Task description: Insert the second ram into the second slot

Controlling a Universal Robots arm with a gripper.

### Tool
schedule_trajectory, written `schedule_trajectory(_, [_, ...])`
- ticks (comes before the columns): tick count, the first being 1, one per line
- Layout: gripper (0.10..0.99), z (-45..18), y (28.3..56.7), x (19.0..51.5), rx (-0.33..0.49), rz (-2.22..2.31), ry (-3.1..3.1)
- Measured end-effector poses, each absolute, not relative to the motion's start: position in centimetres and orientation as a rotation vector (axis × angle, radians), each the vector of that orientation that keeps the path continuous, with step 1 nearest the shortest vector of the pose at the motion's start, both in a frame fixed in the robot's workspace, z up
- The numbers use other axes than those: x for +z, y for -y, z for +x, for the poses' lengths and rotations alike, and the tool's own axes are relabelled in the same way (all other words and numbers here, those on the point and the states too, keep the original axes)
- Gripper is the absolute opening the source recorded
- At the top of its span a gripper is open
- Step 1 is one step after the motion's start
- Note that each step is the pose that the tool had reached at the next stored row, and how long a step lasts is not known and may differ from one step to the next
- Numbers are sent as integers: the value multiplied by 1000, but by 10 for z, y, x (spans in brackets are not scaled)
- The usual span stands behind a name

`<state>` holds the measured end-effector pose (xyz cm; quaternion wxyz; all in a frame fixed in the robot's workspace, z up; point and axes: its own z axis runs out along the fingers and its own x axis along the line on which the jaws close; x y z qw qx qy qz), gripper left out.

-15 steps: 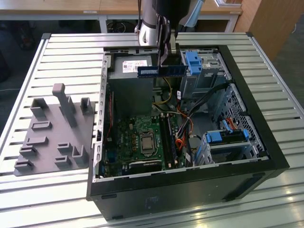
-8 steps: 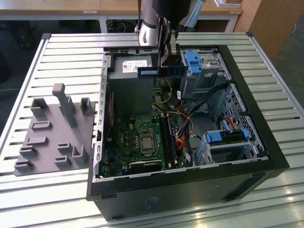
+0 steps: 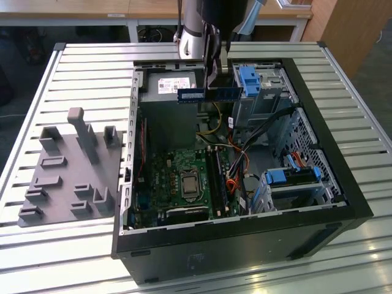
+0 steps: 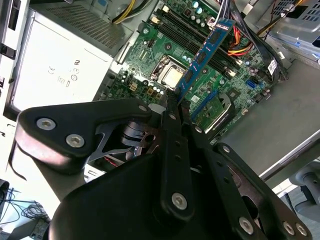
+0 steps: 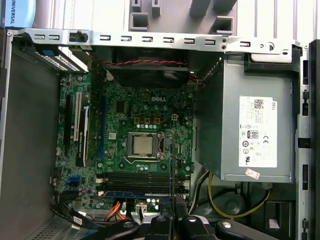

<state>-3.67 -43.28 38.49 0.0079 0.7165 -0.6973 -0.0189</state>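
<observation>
My gripper (image 3: 211, 82) hangs above the open computer case (image 3: 245, 239), shut on the second ram (image 3: 208, 94), a thin blue stick with black chips. In the exterior view the stick is held level over the power supply end of the case. In the second wrist view the second ram (image 4: 202, 55) juts out from my gripper (image 4: 175, 107) above the green motherboard (image 4: 165, 47). In the first wrist view the stick (image 5: 171, 165) shows edge-on over the ram slots. The long dark ram slots (image 5: 135, 179) lie beside the processor, and a blue strip (image 5: 132, 193) sits along one of them.
The grey power supply (image 3: 168, 92) fills the far end of the case. Drive cages with blue latches (image 3: 251, 79) (image 3: 288, 177) and loose cables (image 3: 236, 165) crowd the exterior view's right. A grey fixture plate (image 3: 67, 171) with upright holders lies left of the case.
</observation>
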Motion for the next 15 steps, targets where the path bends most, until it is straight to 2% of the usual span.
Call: schedule_trajectory(15, [141,-37,436,385,-59,2239,2179])
